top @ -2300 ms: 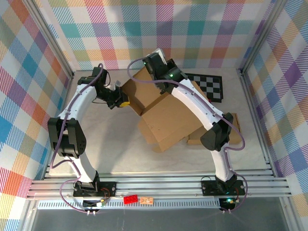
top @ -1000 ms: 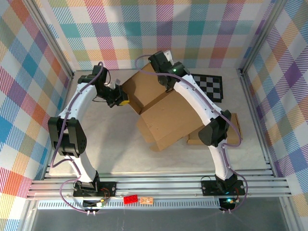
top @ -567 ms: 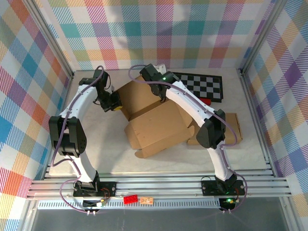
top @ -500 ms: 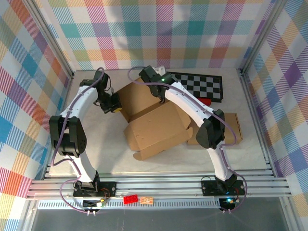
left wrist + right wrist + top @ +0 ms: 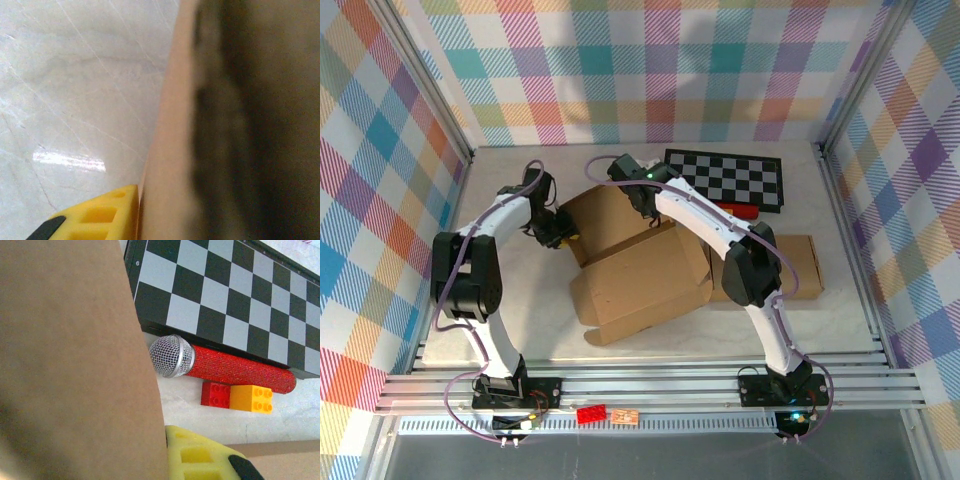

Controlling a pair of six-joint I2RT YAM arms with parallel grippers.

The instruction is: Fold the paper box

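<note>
Seen from above, the brown cardboard paper box (image 5: 640,275) lies mid-tabletop (image 5: 520,310), half-formed with its flaps loose, so most of the folding looks undone. At the left wrist, the yellow left fingers (image 5: 100,220) sit beside a matte flap edge, grip unclear. At the right wrist, the right fingers (image 5: 200,460) pinch together on smooth cardboard near a glittery red microphone (image 5: 235,371).

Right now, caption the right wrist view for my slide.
Past the cardboard box: red glitter microphone, red brick, orange brick, checkerboard.

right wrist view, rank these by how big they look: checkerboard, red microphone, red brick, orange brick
1. black-and-white checkerboard
2. glittery red microphone with silver mesh head
3. orange plastic brick and red plastic brick: nearly alike, orange slightly wider
</note>
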